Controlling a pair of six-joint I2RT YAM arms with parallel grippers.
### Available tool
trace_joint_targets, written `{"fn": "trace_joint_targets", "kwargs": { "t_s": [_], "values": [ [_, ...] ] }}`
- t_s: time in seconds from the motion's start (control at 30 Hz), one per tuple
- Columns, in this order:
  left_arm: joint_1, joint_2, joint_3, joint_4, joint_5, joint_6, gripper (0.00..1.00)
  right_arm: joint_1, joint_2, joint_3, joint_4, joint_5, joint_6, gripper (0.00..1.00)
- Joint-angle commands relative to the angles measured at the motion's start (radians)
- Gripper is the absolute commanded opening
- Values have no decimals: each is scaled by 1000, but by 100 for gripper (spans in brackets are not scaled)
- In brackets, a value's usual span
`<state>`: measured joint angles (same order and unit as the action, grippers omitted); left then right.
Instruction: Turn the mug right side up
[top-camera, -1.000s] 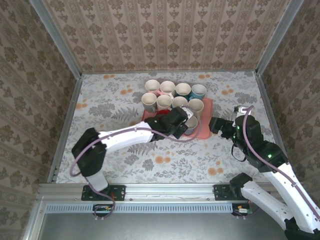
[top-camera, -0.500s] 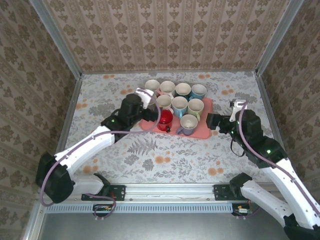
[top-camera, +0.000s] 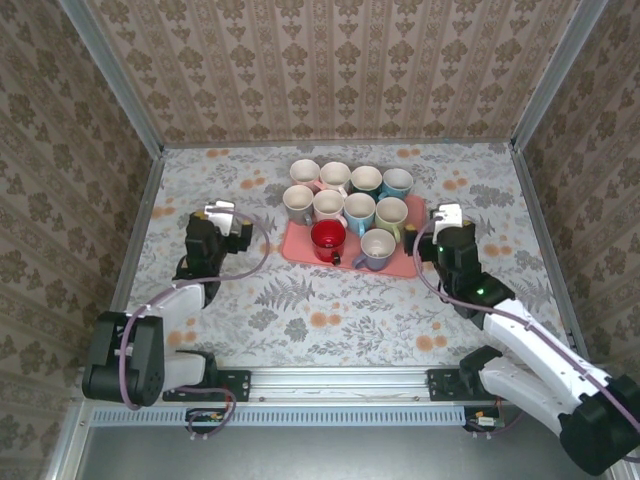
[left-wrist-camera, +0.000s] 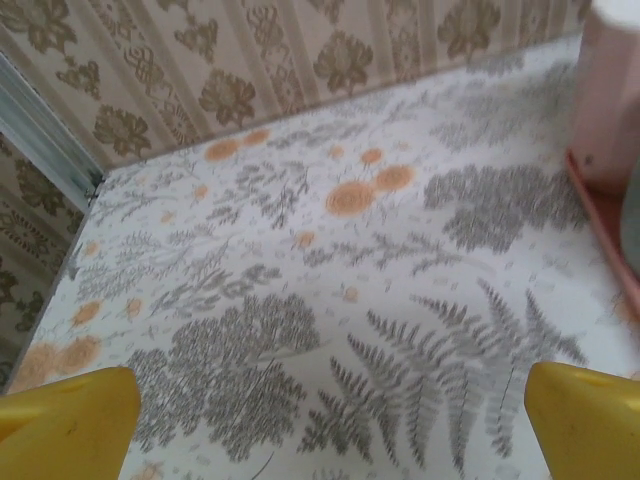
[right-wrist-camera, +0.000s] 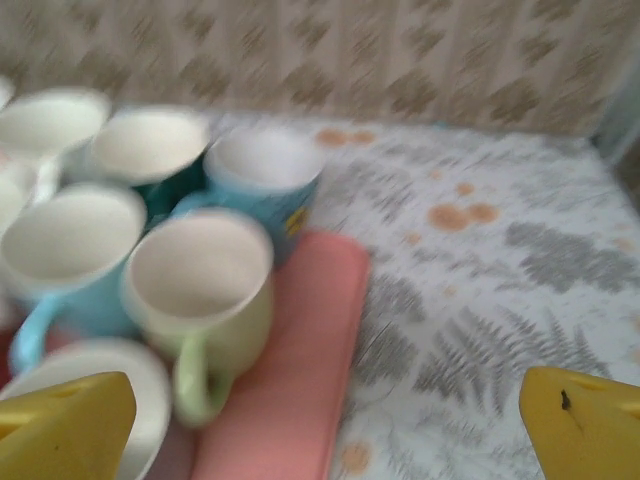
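At far middle, upright mugs (top-camera: 359, 212) fill the tray (top-camera: 405, 264).
Left hand (top-camera: 228, 228), right hand (top-camera: 428, 240): wide open, empty, off its edges.

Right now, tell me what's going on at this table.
Two robot arms flank a cluster of ceramic mugs standing on a flat pink tray. From above, every mug shows its open mouth, so all appear upright. Neither arm holds anything: the left end effector hovers open over the floral-patterned table left of the tray, and the right end effector is open at the tray's right edge.
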<state>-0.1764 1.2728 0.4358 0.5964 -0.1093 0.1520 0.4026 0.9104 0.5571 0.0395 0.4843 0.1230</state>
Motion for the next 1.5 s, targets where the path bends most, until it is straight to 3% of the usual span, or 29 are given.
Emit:
{"fn": "trace_joint_targets", "kwargs": {
  "t_s": [0.0,0.07,0.13,0.2,0.27,0.33,0.43,0.5,0.57,0.6,0.63,0.7,1.47],
  "values": [
    [51,74,-31,53,-25,-63,100,-96,117,-105,224,221,56,100],
    [62,111,-24,101,22,-23,100,-136,169,-163,340,177,21,100],
    [85,157,-43,186,-22,-57,100,-183,234,-219,476,110,-13,100],
    [134,223,-73,296,16,-104,100,-223,278,-245,584,67,-22,100],
    [162,279,-106,434,31,-116,100,-268,304,-288,719,-75,-55,100],
    [163,265,-73,336,10,-135,100,-300,384,-329,938,-172,-84,100],
    [151,269,-38,277,27,-107,100,-323,566,-328,1099,-257,-104,100],
    [144,269,-36,276,25,-103,100,-322,689,-323,1261,-253,-123,100],
    [151,272,-34,277,37,-106,100,-333,592,-217,900,-233,-71,100],
    [152,272,-32,271,39,-106,100,-354,629,-153,831,-248,-61,100],
    [152,272,-32,274,40,-105,100,-357,632,-180,899,-253,-66,100],
    [155,274,-29,270,43,-105,100,-361,624,-162,841,-217,-43,100],
    [153,272,-31,270,44,-108,100,-346,621,-171,860,-222,-63,100]
  ]
}}
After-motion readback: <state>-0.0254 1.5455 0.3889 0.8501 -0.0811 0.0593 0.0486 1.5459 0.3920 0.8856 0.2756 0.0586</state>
